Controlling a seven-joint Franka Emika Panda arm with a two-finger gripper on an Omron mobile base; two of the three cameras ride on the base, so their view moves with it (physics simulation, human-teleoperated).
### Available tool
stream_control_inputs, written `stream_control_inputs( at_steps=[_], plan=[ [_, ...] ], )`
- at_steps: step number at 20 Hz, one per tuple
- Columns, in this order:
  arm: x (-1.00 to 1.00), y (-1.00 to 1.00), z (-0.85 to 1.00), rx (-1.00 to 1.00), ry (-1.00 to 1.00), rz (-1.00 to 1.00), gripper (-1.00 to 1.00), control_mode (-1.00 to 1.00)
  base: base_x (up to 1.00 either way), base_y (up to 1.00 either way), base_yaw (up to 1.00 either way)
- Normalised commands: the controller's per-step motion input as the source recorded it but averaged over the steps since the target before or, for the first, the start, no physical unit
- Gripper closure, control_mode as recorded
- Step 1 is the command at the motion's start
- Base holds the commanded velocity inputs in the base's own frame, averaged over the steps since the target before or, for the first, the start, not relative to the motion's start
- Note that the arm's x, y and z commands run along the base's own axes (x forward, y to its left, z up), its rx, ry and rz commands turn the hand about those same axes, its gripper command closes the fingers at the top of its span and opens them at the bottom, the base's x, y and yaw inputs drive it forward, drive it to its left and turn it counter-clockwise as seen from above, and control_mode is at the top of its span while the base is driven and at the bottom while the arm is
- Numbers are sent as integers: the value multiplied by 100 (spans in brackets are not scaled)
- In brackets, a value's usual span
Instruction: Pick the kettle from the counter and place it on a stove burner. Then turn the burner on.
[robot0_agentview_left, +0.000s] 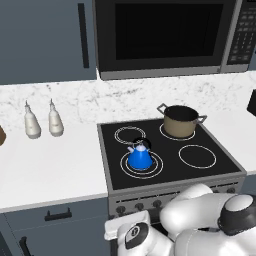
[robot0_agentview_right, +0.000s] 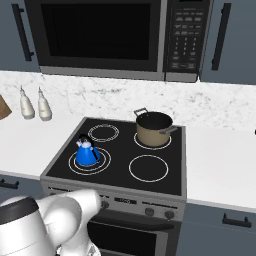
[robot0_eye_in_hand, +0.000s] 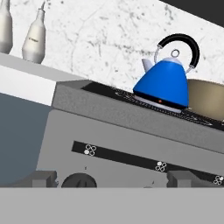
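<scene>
With the kettle (robot0_agentview_left: 139, 158) set on the front-left stove burner (robot0_agentview_left: 156, 167), a knob (robot0_eye_in_hand: 78, 180) is seen just ahead of the gripper (robot0_eye_in_hand: 111, 186), whose opening cannot be told.

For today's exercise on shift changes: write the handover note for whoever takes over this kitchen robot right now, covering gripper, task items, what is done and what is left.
Gripper: low in front of the stove's knob panel; whether open or shut cannot be told.
Kettle: upright on the largest burner, front left; nothing holds it.
Pot: on the back right burner.
Counter: kettle no longer on it.
Done: kettle placed.
Left: turn that burner's knob on.
</scene>
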Motion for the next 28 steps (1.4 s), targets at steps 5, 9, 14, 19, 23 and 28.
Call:
stream_control_inputs(
  at_steps=[5,9,14,19,23,28],
  plan=[
    [21,-12,-19,0,0,1,-100,-100,0,0,0],
    [17,-10,-23,0,0,1,-100,-100,0,0,0],
    [16,-8,-20,0,0,1,-100,-100,0,0,0],
    [16,-5,-21,0,0,1,-100,-100,0,0,0],
    [14,0,-17,0,0,0,-100,-100,0,0,0],
    [12,0,-12,0,0,0,-100,-100,0,0,0]
  ],
)
